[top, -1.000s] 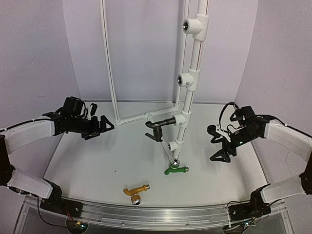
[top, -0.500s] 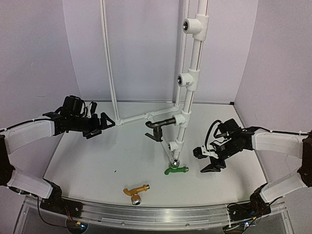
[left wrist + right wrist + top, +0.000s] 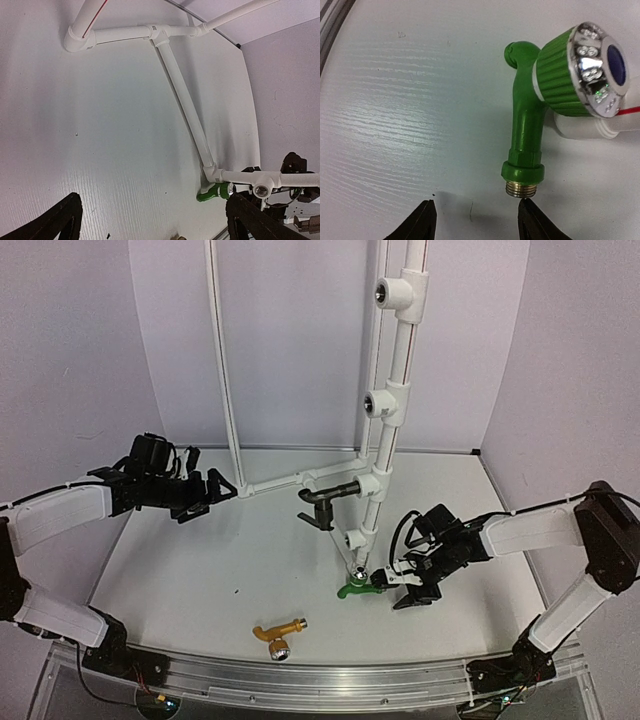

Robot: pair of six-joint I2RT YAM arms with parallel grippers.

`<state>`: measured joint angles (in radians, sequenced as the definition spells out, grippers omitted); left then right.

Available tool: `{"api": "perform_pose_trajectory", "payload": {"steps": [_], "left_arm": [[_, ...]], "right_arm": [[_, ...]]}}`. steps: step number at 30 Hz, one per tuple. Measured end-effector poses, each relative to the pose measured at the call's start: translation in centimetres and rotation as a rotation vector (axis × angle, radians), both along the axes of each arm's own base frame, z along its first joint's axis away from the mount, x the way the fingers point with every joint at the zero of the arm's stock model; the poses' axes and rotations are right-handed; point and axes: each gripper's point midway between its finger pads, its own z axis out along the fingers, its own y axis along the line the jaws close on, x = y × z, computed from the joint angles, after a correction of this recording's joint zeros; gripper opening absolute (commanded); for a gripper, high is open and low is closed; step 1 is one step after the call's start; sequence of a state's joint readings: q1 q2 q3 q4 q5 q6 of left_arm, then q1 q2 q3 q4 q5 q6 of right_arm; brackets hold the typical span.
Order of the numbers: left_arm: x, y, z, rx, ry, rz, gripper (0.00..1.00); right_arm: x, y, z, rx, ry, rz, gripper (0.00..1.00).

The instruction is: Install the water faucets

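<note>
Right jaws wide apart by the green faucet (image 3: 524,125); clip its threaded end (image 3: 519,188) and it could skid away.

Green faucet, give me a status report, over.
Right claw open, at threaded end of green faucet, not gripping. Left claw open, off to the left. White pipe close beside the faucet.

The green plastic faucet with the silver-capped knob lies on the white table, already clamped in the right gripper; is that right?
Not quite: the green plastic faucet lies on the white table, but the right gripper is open, its jaws spread at the brass threaded end, as the right wrist view shows.
</note>
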<state>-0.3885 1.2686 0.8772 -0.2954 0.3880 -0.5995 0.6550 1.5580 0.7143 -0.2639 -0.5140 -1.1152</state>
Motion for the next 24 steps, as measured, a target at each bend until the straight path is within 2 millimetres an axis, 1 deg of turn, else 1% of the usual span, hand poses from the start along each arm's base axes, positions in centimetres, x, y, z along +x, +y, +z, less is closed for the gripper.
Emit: {"api": "perform_pose_trajectory", "payload": {"steps": [2,4,9,11,13,15,17,24], "left_arm": [[0.0,0.1,-0.1,0.004,0.004,0.002,1.00],[-0.2,0.0,-0.2,0.008,0.008,0.002,1.00],[-0.2,0.1,-0.2,0.010,0.007,0.003,1.00],[-0.2,0.0,-0.2,0.011,0.007,0.003,1.00],[-0.1,0.1,-0.2,0.013,0.006,0.006,1.00],[-0.1,0.1,-0.2,0.015,0.005,0.007,1.00],[-0.1,0.1,-0.2,0.016,0.004,0.006,1.00],[-0.1,0.1,-0.2,0.018,0.001,0.004,1.00]], "right_arm": [[0.0,-0.1,-0.5,-0.015,0.005,-0.001,0.61],[0.4,0.1,-0.4,-0.018,-0.002,-0.006,0.64],[2.3,1.2,0.1,-0.007,-0.029,-0.028,0.66],[2.7,1.5,0.2,-0.004,-0.032,-0.033,0.64],[2.9,1.7,0.2,-0.001,-0.032,-0.037,0.58],[2.8,1.8,0.2,-0.001,-0.032,-0.035,0.51],[2.6,2.0,0.2,-0.002,-0.032,-0.027,0.48],[1.1,3.0,-0.1,-0.024,-0.046,0.034,0.49]]}}
